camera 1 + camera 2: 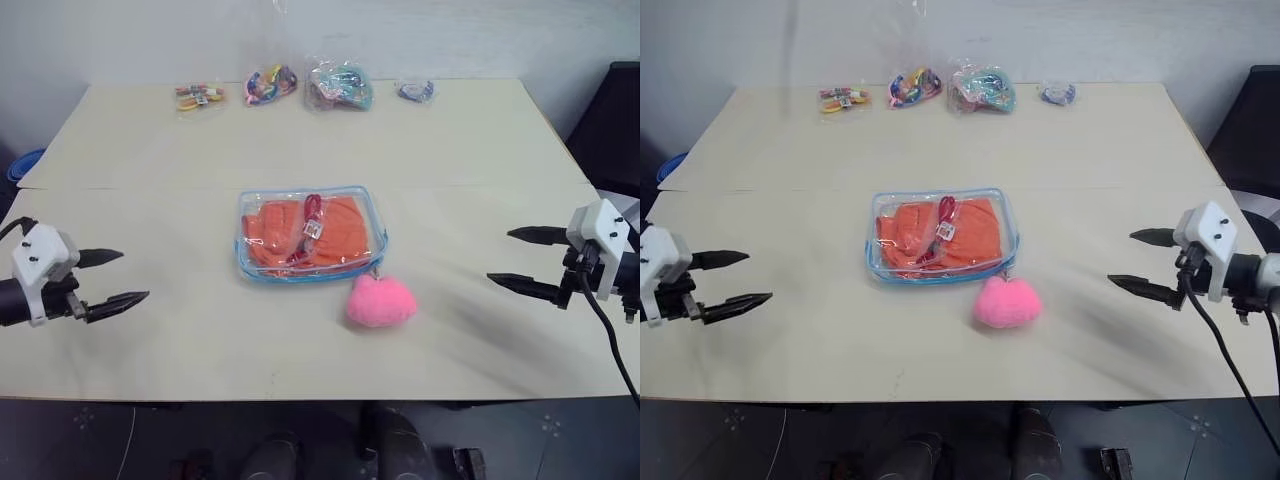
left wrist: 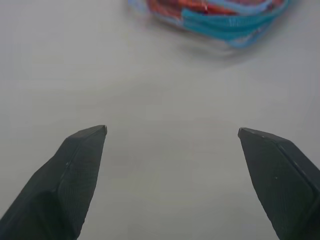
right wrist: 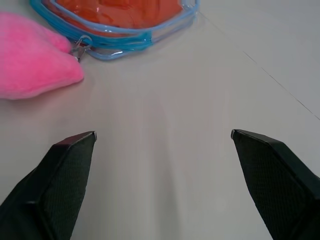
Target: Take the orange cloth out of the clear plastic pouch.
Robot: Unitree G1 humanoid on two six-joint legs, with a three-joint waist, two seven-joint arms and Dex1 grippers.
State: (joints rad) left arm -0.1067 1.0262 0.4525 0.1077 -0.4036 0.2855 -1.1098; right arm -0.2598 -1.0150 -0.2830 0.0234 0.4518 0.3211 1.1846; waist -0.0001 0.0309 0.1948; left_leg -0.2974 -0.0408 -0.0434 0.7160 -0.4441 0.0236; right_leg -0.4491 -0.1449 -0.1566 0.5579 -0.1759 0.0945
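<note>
Left gripper out over the table, well to the left of the clear plastic pouch, black fingers spread wide apart, nothing between them, tips aimed inward toward the pouch; right gripper well to the right of the pouch, fingers likewise splayed wide and empty, tips also aimed inward at the pouch; both clear of the pouch, touching nothing.

Pouch flat on the table, roughly midway between the two grippers, light blue trim all round; orange cloth folded inside the pouch, filling most of it, a small tag and red cord lying over its middle; cloth fully enclosed.

Pink plush heart just beside the pouch's near right corner, joined to it by a small metal clip at the trim.

Beyond the pouch, along the table's far edge, a row of small clear bags of colourful items, well apart from the pouch.
</note>
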